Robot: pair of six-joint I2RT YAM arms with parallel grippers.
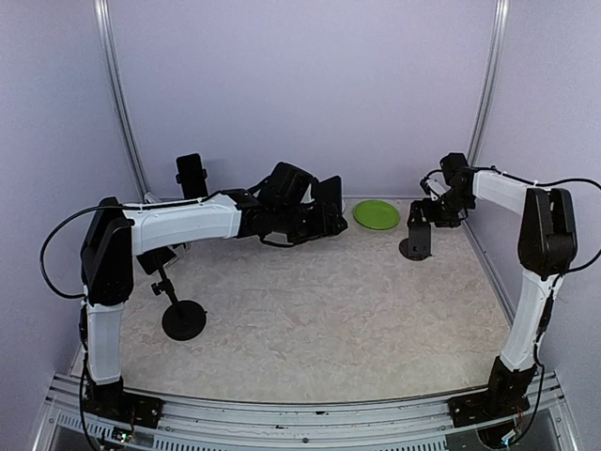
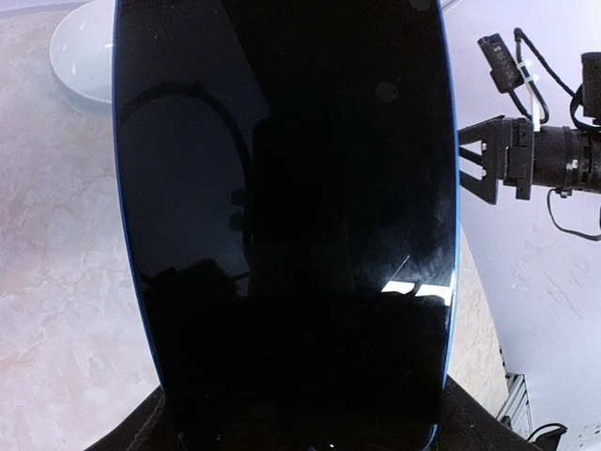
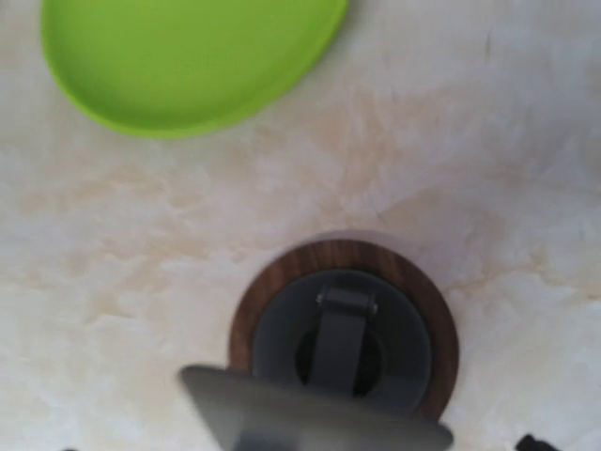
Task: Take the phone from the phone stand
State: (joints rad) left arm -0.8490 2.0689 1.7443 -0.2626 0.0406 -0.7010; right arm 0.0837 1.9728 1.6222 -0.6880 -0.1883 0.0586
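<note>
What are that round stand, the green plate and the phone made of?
The stand has a base ring that looks like dark wood or veneer, with brown grain showing; its centre and arm look like matte grey plastic or metal. The plate is probably plastic: even lime green, smooth. The phone has a glossy glass front with mirror-like reflections; I can't tell what its thin blue rim is made of.

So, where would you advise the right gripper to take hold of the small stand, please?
Probably the stand's grey stem, from above with jaws either side: it is narrow, whereas the round wooden base lies flat and wide on the table.
</note>
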